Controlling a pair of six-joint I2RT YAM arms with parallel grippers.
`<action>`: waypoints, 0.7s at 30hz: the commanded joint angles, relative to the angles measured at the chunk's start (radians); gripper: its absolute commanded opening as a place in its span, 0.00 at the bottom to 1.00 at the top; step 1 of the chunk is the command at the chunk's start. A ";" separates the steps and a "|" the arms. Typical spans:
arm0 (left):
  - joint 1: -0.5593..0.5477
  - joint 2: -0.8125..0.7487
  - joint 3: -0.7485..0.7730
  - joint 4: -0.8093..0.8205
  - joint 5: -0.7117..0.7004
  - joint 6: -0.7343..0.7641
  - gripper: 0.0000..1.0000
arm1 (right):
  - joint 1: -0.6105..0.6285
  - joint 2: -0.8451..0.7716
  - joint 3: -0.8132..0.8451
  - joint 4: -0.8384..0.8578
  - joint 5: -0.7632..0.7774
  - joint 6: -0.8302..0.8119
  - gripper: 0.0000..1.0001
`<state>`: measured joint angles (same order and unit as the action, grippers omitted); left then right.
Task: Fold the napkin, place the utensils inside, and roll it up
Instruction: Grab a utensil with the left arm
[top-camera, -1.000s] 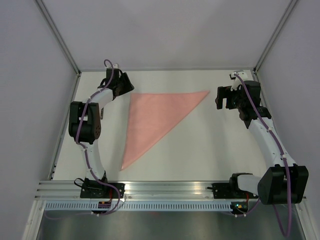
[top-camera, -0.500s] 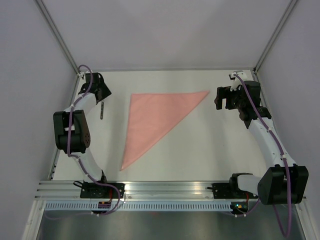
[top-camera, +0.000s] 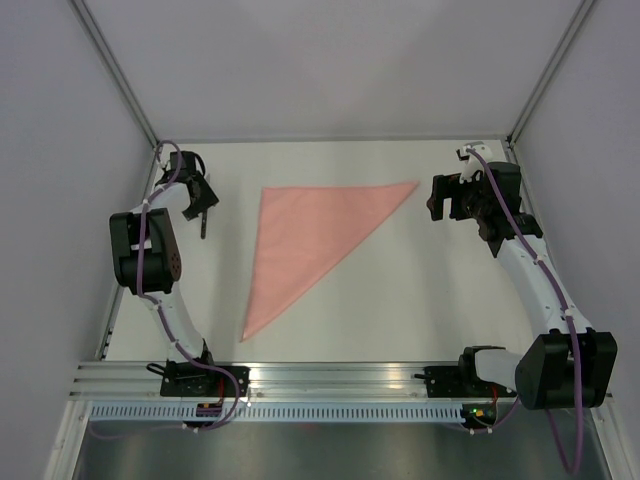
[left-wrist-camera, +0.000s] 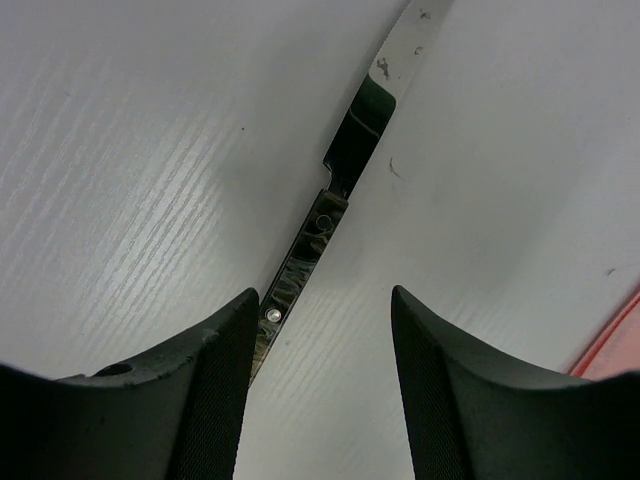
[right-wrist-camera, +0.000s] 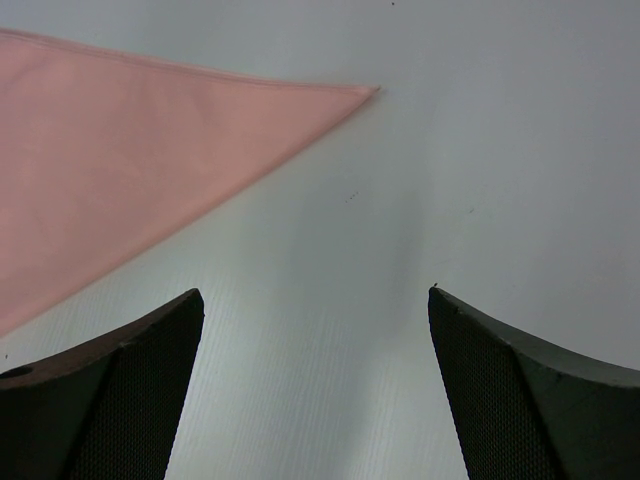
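Note:
The salmon-pink napkin (top-camera: 305, 240) lies flat, folded into a triangle, in the middle of the table. A knife (top-camera: 203, 223) with a dark handle lies left of it near the back left corner. My left gripper (top-camera: 203, 203) is open just above the knife. In the left wrist view the knife (left-wrist-camera: 335, 190) runs diagonally from under the left finger (left-wrist-camera: 215, 390) up to the right, with the gripper (left-wrist-camera: 325, 295) open and empty. My right gripper (top-camera: 438, 203) is open and empty, just right of the napkin's far corner (right-wrist-camera: 370, 91). No other utensil shows.
Grey enclosure walls (top-camera: 60, 200) close in the table on the left, back and right. The left arm's elbow (top-camera: 140, 250) sits close to the left wall. A metal rail (top-camera: 330, 375) with the arm bases runs along the near edge.
My left gripper has swung left from the napkin's back left corner to the table's back left, and now sits over the knife. The right arm and the napkin have not moved.

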<state>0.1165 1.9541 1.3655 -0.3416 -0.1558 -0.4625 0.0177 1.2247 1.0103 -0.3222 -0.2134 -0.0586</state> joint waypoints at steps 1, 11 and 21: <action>0.005 0.032 0.060 -0.050 -0.010 0.044 0.60 | 0.004 -0.021 -0.004 0.006 -0.018 -0.006 0.98; 0.005 0.118 0.109 -0.100 -0.016 0.054 0.57 | 0.002 -0.019 -0.003 0.006 -0.020 -0.009 0.98; 0.006 0.152 0.130 -0.134 0.007 0.074 0.17 | 0.004 -0.014 -0.004 0.006 -0.020 -0.012 0.98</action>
<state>0.1184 2.0724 1.4639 -0.4259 -0.1600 -0.4255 0.0177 1.2247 1.0103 -0.3229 -0.2207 -0.0601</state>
